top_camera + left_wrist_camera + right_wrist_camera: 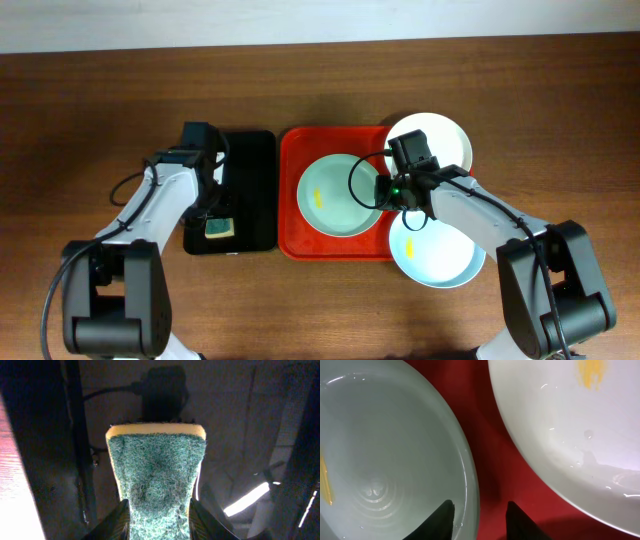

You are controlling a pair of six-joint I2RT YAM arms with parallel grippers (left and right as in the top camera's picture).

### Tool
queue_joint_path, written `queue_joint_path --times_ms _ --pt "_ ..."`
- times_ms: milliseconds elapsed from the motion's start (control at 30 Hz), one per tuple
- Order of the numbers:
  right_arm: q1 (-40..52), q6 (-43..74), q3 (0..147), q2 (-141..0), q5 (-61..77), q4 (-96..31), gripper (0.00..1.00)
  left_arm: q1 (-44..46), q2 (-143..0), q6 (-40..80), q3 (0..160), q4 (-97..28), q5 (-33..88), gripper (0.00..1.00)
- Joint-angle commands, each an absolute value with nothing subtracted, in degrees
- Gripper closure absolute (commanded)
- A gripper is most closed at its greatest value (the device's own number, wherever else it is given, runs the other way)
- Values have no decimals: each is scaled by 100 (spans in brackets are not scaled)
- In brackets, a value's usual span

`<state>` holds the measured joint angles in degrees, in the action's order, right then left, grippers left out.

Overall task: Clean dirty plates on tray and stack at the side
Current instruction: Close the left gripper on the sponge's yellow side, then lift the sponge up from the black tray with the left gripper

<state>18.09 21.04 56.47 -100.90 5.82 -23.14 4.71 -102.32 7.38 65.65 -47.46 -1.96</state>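
Three round glossy plates [340, 196] — red tray [290, 200] — fibrous green sponge [157, 485].

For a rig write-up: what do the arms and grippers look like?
Both arms match: the left arm and right arm have white links, bulky black joints and bases, and black cables looping alongside. A small green light glows near the right wrist. The left gripper and right gripper each have two dark, pointed fingers.
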Motion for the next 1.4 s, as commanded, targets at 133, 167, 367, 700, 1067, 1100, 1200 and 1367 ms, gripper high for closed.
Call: queue_joint_path --times_ms 133,167,367,700,1067,1100,1200,1367 --pt "1798 2126 5754 -10099 530 -2314 65 447 -10543 770 6473 -4670 -242 61" --pt "1798 2126 5754 -10099 530 -2314 65 447 -10545 770 6473 -4646 -242 63" --pt "1798 2126 5754 -10099 528 -2314 65 445 -10541 768 6578 -4641 -237 84" --pt "1798 2126 5754 -10099 530 -2316 65 445 -10541 766 6617 -4742 -246 64" --pt "1800 2128 5754 -10099 530 -2316 65 425 -10543 773 6558 -4606 -237 69" --pt "1800 2126 5754 -10099 530 -2316 65 429 -10543 773 6532 -4600 -235 69" --pt "1800 2126 5754 -10099 530 -2316 65 429 -10543 773 6453 -4539 -211 81" --pt "1800 2126 5754 -10099 530 -2316 64 429 -10543 773 6453 -4431 47 72"
